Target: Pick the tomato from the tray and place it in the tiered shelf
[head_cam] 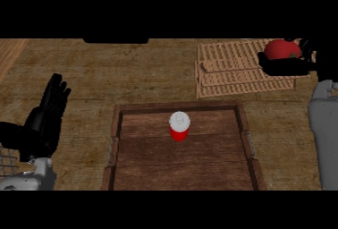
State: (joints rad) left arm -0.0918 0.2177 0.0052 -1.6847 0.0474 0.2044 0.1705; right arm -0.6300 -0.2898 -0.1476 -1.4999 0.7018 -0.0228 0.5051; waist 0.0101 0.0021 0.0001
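Fingers of our right hand (285, 67) curl round the tomato (282, 48); released carelessly, it could roll off the shelf (231, 74) beneath them.

This is looking like a kitchen: a wooden counter (152, 78) is carrying a tray (185, 166) at its front edge and a slatted shelf (231, 78) far right.

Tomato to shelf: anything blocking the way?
Nothing visible. The right hand holds the tomato at the tiered shelf's far right corner. The red-and-white can stands in the tray, off that path.
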